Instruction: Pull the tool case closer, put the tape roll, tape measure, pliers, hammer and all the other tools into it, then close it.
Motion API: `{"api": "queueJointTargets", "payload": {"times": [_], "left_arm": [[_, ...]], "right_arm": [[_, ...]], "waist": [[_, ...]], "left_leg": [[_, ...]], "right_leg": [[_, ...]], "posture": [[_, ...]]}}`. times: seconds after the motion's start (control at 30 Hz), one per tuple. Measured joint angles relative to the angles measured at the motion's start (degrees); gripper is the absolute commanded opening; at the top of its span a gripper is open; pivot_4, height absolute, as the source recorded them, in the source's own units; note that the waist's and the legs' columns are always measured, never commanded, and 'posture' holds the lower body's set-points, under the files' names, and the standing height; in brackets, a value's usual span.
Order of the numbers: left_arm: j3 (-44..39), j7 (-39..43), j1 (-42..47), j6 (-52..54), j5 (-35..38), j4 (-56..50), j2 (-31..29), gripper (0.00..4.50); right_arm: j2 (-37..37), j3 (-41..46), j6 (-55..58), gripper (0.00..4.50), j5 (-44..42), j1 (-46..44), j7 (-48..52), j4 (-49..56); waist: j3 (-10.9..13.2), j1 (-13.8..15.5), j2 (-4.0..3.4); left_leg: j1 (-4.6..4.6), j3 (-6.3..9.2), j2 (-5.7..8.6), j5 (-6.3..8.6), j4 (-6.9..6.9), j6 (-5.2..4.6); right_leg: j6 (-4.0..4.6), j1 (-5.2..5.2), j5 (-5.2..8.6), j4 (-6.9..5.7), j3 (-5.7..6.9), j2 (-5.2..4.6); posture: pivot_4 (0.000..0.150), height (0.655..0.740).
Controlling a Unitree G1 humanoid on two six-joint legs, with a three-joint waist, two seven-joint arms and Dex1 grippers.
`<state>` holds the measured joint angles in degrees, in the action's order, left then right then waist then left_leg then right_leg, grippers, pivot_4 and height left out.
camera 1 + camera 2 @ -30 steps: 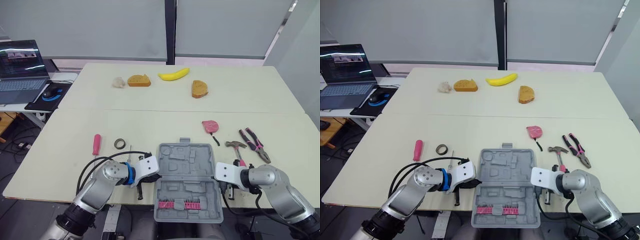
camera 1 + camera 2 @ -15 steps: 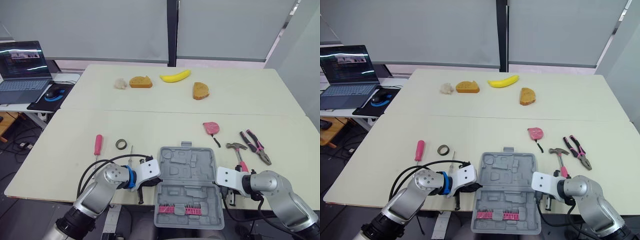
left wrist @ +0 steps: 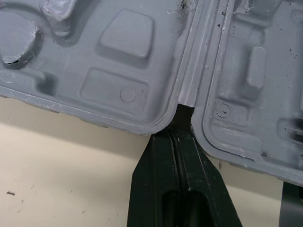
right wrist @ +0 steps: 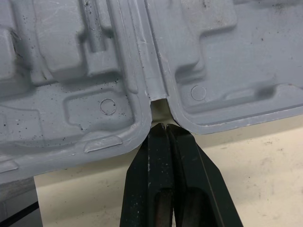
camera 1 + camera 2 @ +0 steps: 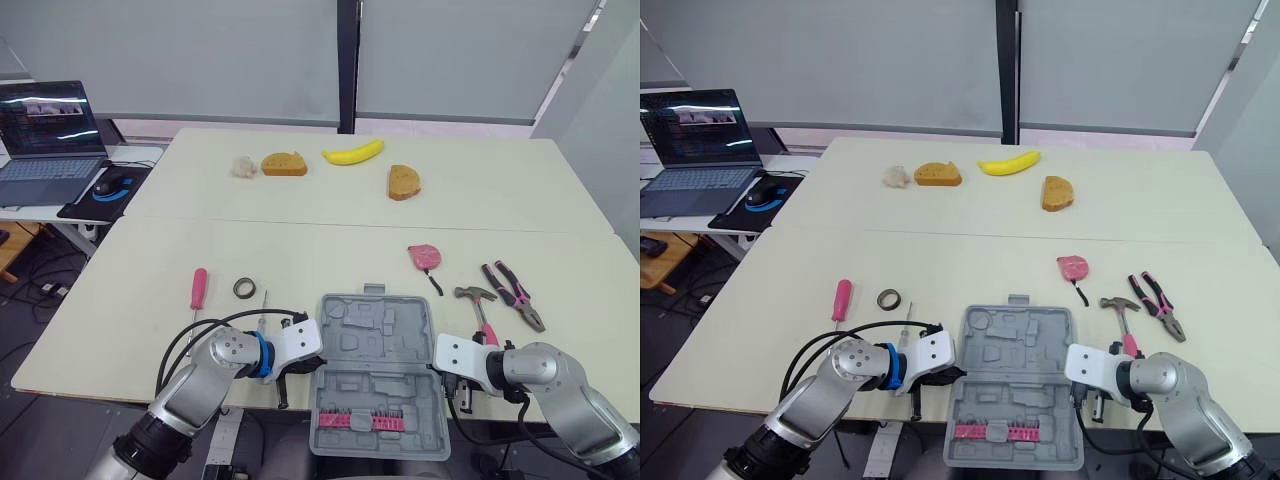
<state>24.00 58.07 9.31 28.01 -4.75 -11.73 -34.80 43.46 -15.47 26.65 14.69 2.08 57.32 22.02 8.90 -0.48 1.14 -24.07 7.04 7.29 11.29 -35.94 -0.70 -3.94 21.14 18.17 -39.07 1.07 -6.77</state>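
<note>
The grey tool case [image 5: 380, 370] lies open at the table's front edge, its near half overhanging, with a pink bit strip [image 5: 368, 421] inside. My left gripper [image 3: 182, 130] is shut, its tips pressed into the hinge notch on the case's left side. Mirroring it, my right gripper [image 4: 163, 126] is shut at the hinge notch on the right side. Left of the case lie a red screwdriver [image 5: 198, 289], a tape roll [image 5: 244, 288] and a thin screwdriver [image 5: 263, 303]. To its right are a pink tape measure [image 5: 423, 257], a hammer [image 5: 475, 300] and pliers [image 5: 514, 294].
At the back of the table sit a banana [image 5: 353, 152], two bread pieces [image 5: 284, 163] [image 5: 404, 182] and a small white lump [image 5: 243, 166]. A laptop [image 5: 45, 130] and mouse [image 5: 107, 185] stand on a side desk at the far left.
The case has slid a little toward the front edge with both grippers at its hinge notches. The head view has shifted slightly.
</note>
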Motion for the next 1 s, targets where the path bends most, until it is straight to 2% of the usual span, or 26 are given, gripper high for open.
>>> {"api": "queueJointTargets", "payload": {"times": [0.3, 0.47, 0.6, 0.63, 0.7, 0.83, 1.0], "left_arm": [[-0.8, 0.0, -0.1, -3.1, 1.3, 1.5, -2.3, 0.0], [-1.4, -0.2, -0.1, -4.6, 1.7, 2.2, -2.8, 0.0], [-5.5, -0.8, -1.5, -4.0, 5.6, 1.7, -2.4, 0.0], [-7.5, -0.4, -1.8, -3.3, 7.9, 0.9, -2.5, 0.17], [-10.7, 0.5, -1.8, -2.9, 11.3, -0.4, -2.7, 0.56], [-22.4, 2.5, -1.0, 1.8, 22.0, -1.5, -4.5, 1.83], [-34.6, 2.6, 2.6, 4.3, 27.8, 6.7, -9.7, 3.31]], "right_arm": [[2.6, 1.9, -4.5, 0.02, -2.7, 1.6, -1.6, -2.4], [5.7, 5.6, -8.2, 0.02, -4.2, 4.1, -2.9, -5.0], [5.8, 10.4, -7.8, 0.02, -8.5, 7.2, -3.1, -5.3], [5.0, 12.6, -6.8, 0.01, -11.1, 8.0, -2.9, -4.5], [3.6, 15.5, -5.3, 0.45, -15.2, 8.1, -2.5, -2.4], [2.2, 26.8, -1.1, 1.26, -25.7, 6.7, -2.2, 0.5], [4.8, 39.5, 1.3, 2.34, -33.6, 5.6, -0.6, -2.2]], "waist": [[0.0, 0.3, 0.0], [0.0, 0.5, 0.01], [0.1, 0.5, 0.02], [0.1, 0.4, 0.02], [0.1, 0.3, -0.01], [0.1, 0.4, -0.03], [0.1, 0.5, -0.02]], "left_leg": [[0.0, 0.0, 0.0, 0.01, 0.0, -0.01], [-0.01, -0.01, 0.01, 0.02, -0.01, -0.02], [-0.04, 0.0, -0.01, 0.02, -0.01, -0.03], [-0.05, 0.01, -0.03, 0.02, 0.0, -0.03], [-0.05, 0.0, -0.05, 0.02, 0.0, -0.03], [-0.05, 0.0, -0.06, 0.03, -0.01, -0.04], [-0.05, -0.01, -0.05, 0.06, 0.02, -0.06]], "right_leg": [[0.0, 0.0, 0.0, 0.02, 0.0, 0.0], [-0.01, -0.02, -0.01, 0.05, 0.0, -0.01], [-0.01, 0.02, -0.01, 0.05, -0.01, -0.01], [-0.01, 0.04, -0.01, 0.05, 0.0, 0.0], [-0.01, 0.04, -0.01, 0.05, -0.01, 0.0], [-0.01, 0.03, -0.01, 0.06, 0.01, 0.02], [-0.01, 0.03, -0.01, 0.07, 0.02, 0.02]], "posture": [[0.15, 0.74], [0.15, 0.74], [0.15, 0.74], [0.15, 0.74], [0.15, 0.74], [0.15, 0.74], [0.15, 0.74]]}}
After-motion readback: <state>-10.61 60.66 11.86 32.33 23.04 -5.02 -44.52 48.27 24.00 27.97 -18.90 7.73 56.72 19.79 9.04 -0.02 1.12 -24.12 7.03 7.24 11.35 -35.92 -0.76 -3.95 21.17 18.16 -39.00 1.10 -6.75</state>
